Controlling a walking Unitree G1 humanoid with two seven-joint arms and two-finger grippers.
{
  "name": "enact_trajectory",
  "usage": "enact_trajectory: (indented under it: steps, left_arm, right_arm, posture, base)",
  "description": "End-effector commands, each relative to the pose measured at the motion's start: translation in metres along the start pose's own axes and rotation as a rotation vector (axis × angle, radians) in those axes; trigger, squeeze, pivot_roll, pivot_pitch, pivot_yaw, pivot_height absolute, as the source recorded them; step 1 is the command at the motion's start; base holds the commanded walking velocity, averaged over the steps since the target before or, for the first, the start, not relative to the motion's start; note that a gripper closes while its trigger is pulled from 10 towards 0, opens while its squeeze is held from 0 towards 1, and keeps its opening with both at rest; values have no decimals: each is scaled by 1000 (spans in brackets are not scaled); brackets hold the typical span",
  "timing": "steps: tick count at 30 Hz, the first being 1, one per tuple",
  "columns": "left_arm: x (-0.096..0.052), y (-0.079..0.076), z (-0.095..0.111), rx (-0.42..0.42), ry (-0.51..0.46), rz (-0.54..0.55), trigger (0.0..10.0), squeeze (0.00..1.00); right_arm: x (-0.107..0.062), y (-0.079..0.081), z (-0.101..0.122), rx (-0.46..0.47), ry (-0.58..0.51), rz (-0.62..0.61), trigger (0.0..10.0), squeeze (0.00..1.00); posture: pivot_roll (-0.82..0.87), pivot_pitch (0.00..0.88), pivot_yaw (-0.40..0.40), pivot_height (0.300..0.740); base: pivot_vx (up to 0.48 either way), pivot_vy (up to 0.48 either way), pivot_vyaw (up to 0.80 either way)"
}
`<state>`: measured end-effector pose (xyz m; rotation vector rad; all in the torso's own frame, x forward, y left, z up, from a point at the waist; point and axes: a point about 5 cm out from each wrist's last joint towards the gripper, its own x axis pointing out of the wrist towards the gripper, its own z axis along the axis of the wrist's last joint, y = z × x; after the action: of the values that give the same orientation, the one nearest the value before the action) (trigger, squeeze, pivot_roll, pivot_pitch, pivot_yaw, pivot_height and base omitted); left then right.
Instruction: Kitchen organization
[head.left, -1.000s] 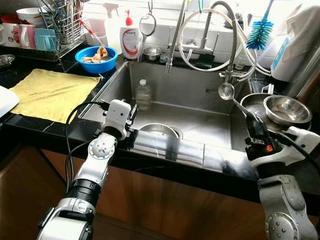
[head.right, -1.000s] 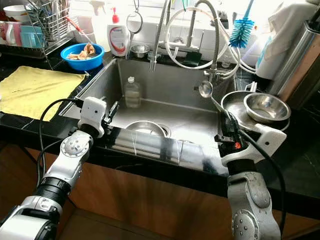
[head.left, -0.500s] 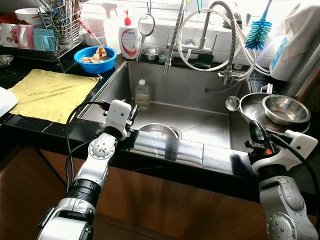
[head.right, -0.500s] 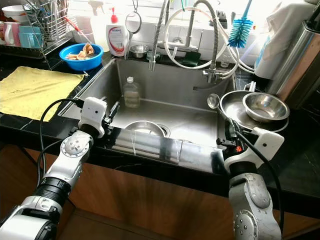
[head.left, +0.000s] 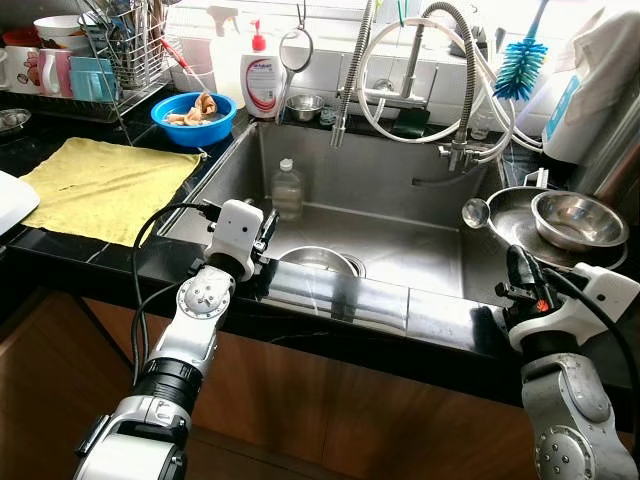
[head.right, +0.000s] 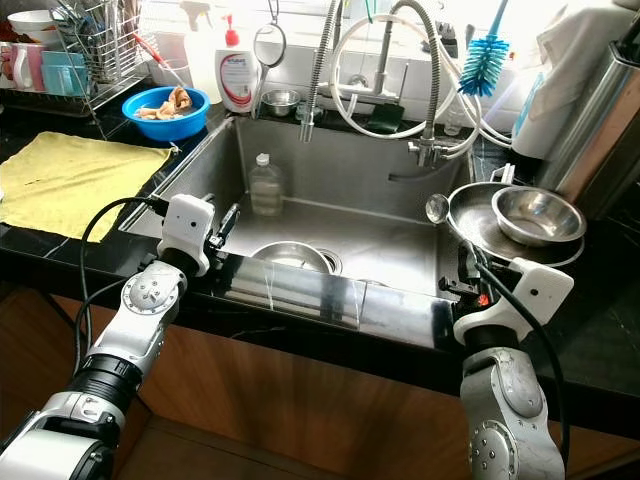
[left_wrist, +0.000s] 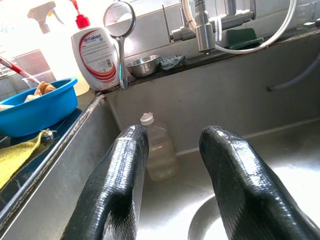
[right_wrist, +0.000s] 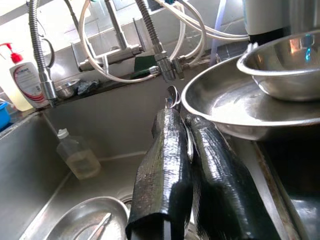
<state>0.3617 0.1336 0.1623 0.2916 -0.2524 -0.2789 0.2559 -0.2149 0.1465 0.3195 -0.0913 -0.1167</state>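
My right gripper is shut on the handle of a steel ladle, at the sink's right front corner. The ladle's round bowl stands just left of the wide steel pan on the right counter; a smaller steel bowl sits in that pan. In the right wrist view the fingers pinch the ladle beside the pan's rim. My left gripper rests open over the sink's front edge, nothing between its fingers. A steel bowl lies in the sink.
A plastic bottle stands in the sink's back left corner. Faucet hoses hang over the back wall. On the left counter are a yellow cloth, a blue bowl, a soap bottle and a dish rack.
My right gripper has carried the ladle to the right and lower, from over the sink to the pan's rim. The left arm has not moved.
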Motion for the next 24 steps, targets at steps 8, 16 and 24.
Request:
enact_trajectory:
  steps: [8,16,24]
  left_arm:
    - [2,-3,4,5,-14,-21,10000,0]
    - [2,-3,4,6,-13,-22,10000,0]
    - [2,-4,4,7,-14,-25,10000,0]
  right_arm:
    - [1,-12,5,-20,-25,-81,10000,0]
    - [1,-17,6,-24,-36,-121,10000,0]
    - [2,-21,7,-33,-42,-152,10000,0]
  posture:
    - [58,0,-28,740]
    - [58,0,-29,740]
    - [59,0,-30,740]
  base:
    - [0,0,0]
    - [0,0,0]
    - [0,0,0]
